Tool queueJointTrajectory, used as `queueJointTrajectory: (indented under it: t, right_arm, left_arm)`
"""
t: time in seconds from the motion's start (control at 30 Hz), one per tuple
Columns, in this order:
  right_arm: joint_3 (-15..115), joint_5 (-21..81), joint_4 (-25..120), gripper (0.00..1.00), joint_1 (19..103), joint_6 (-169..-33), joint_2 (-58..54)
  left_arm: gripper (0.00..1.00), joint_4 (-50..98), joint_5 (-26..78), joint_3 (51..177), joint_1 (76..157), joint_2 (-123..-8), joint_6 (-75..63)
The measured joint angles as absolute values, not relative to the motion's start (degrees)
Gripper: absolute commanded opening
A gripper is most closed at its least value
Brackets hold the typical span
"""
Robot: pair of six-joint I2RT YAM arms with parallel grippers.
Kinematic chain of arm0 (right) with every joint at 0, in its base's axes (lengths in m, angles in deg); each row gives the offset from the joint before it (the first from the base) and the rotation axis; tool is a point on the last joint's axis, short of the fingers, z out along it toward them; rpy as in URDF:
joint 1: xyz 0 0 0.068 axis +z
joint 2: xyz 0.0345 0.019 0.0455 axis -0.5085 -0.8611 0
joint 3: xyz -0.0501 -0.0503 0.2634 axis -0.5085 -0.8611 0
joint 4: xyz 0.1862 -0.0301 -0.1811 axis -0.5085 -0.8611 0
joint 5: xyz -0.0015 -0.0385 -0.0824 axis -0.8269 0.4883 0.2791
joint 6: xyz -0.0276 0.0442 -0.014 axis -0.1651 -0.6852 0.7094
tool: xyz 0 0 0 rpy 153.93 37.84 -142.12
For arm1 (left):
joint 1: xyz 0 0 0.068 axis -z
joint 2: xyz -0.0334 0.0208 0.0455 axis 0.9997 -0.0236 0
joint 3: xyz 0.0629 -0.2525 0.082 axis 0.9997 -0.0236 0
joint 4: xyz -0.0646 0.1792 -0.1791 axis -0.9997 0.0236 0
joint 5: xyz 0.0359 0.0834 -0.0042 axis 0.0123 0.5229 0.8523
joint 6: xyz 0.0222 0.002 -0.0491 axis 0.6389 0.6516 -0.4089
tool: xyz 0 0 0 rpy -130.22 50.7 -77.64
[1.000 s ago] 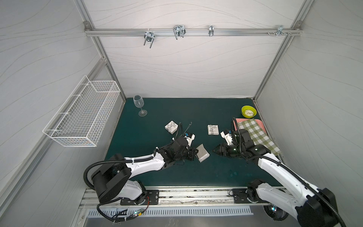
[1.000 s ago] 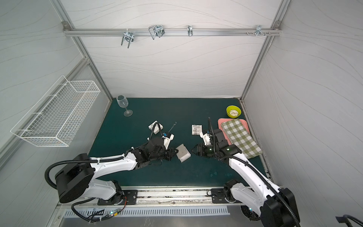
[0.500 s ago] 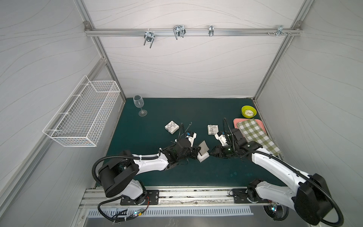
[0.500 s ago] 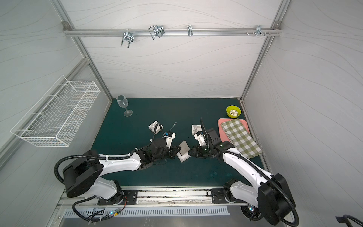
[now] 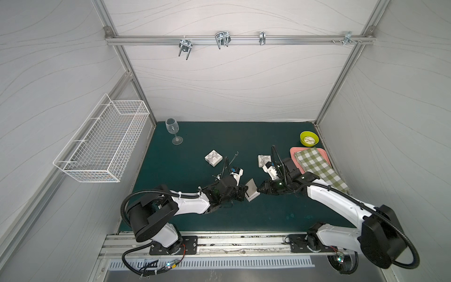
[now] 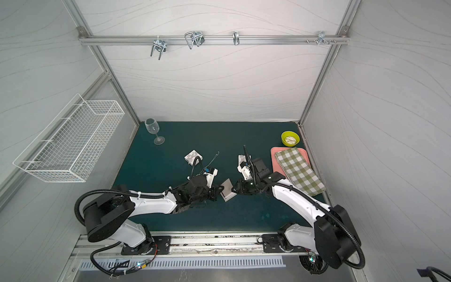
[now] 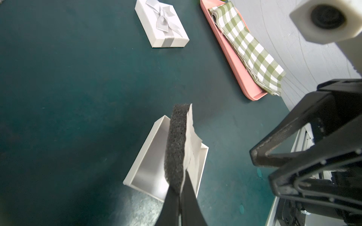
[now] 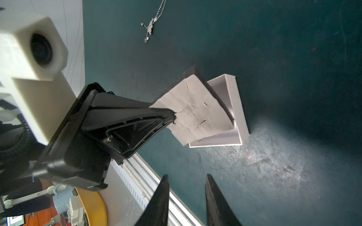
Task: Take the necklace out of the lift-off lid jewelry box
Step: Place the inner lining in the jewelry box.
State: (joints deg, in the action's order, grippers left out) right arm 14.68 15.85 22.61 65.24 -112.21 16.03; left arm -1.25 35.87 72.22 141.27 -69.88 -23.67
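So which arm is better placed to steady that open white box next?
Probably right. The right gripper is empty, jaws apart, beside the box, while the left gripper is shut on the foam insert tilted up from it.

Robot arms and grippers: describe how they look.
Both the left arm and right arm have white shells, black joints and looping black ribbed cable hoses. The left gripper and right gripper carry black triangular open-frame fingers, with cream wrist-camera housings behind.
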Motion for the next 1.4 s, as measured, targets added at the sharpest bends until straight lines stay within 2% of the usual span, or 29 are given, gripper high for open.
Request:
queueJointTrajectory:
  t: [0.13,0.47,0.67,0.77,1.07,1.33,1.4]
  right_arm:
    - [15.67,16.40,23.00,0.23,66.33,-111.64,13.48]
    - [18.18,17.69,25.30,0.21,67.73,-111.03,8.27]
    - [20.72,18.17,26.85,0.20,68.06,-110.20,2.90]
    - [21.46,18.43,27.20,0.19,68.60,-109.65,0.62]
    - [22.27,20.90,28.03,0.17,69.89,-107.97,-4.45]
    - [22.31,22.93,28.05,0.16,71.09,-107.25,-7.05]
    - [22.81,23.74,27.48,0.18,71.77,-106.88,-7.03]
  left_arm:
    - [0.00,-2.63,34.93,72.12,141.27,-72.09,-23.69]
    - [0.00,-4.09,34.51,72.12,141.27,-75.11,-23.67]
    - [0.20,-4.59,34.12,72.16,141.27,-75.63,-23.63]
    - [0.26,-4.64,33.77,72.27,141.29,-75.46,-23.56]
    - [0.36,0.89,34.31,72.25,141.31,-70.89,-21.81]
    - [0.37,7.67,36.13,72.12,141.31,-63.65,-20.35]
    - [0.38,10.09,37.20,72.09,141.31,-60.81,-20.00]
